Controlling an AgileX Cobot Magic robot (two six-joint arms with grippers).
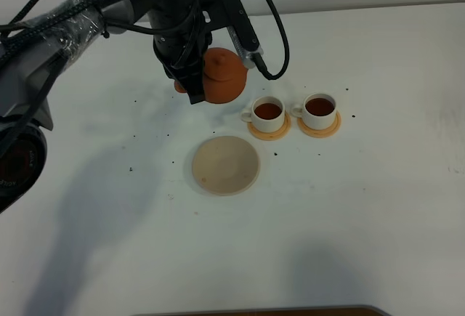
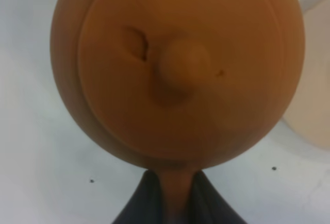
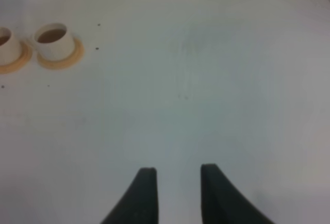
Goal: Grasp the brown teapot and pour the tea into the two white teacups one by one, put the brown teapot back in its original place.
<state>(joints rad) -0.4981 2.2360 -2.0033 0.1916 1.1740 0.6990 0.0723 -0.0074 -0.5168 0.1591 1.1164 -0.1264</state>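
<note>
The brown teapot (image 1: 227, 76) hangs upright above the table, left of the two white teacups and behind the beige wooden disc (image 1: 225, 165). My left gripper (image 1: 191, 86) is shut on its loop handle; in the left wrist view the teapot (image 2: 180, 69) fills the frame, with the handle pinched by the gripper (image 2: 175, 190). The left teacup (image 1: 267, 112) and the right teacup (image 1: 319, 107) each stand on an orange coaster and hold dark tea. Far to their right, my right gripper (image 3: 178, 175) hovers open over bare table; both teacups (image 3: 54, 41) show in its view.
Small dark specks dot the white table (image 1: 378, 207). The left arm's cables (image 1: 272, 33) hang behind the teapot. A dark edge (image 1: 290, 310) runs along the table's front.
</note>
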